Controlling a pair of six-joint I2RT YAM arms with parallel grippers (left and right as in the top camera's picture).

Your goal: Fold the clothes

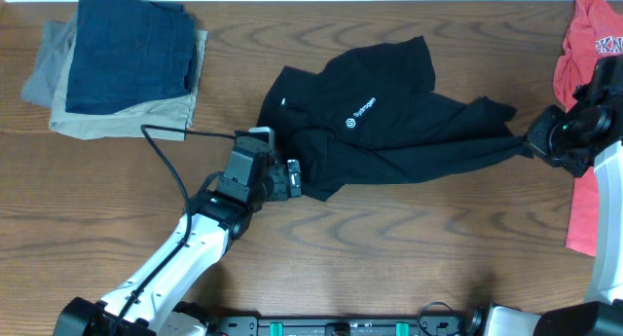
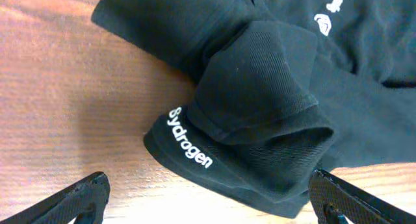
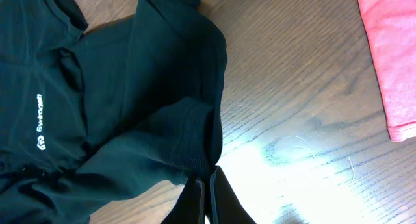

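The clothes, a black long-sleeved shirt with a small white chest logo, lie crumpled in the middle of the wooden table. My left gripper is at the shirt's lower left edge and stands open. In the left wrist view a folded sleeve cuff with white lettering lies just ahead of the left gripper, its fingers wide apart on either side and not touching the cloth. My right gripper is shut on the shirt's right end, which is stretched toward it. The right wrist view shows the right gripper pinching black fabric.
A stack of folded navy, tan and grey garments sits at the back left. A red t-shirt lies along the right edge, partly under the right arm. A black cable loops from the left arm over the table.
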